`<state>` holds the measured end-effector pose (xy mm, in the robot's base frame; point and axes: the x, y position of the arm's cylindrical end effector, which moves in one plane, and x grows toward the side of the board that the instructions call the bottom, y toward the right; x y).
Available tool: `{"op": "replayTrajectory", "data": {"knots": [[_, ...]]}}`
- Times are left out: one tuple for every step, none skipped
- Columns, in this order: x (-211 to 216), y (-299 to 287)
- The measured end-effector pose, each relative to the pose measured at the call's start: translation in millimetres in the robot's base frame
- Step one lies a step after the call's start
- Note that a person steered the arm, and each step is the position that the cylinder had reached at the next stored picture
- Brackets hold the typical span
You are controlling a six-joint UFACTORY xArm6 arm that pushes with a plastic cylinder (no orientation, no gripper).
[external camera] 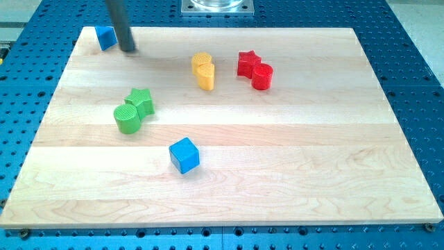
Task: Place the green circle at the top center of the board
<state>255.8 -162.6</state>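
The green circle [127, 118] lies on the wooden board [277, 173] at the view's left, touching a green star [141, 101] just above and to its right. My tip [128, 49] rests near the board's top left corner, well above the green blocks and just right of a blue block [105, 37] whose shape I cannot make out.
Two yellow blocks sit at the upper middle, with a red star [248, 62] and a red circle [262, 76] touching each other to their right. A blue cube [184, 154] lies below the green blocks. A metal base [217, 6] stands beyond the top edge.
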Motion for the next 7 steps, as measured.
{"op": "replayTrajectory", "data": {"knots": [[27.0,23.2],[89.6,-28.8],[148.6,-80.2],[222.9,-84.4],[257.2,-44.5],[251.9,-3.8],[249.7,13.2]]}}
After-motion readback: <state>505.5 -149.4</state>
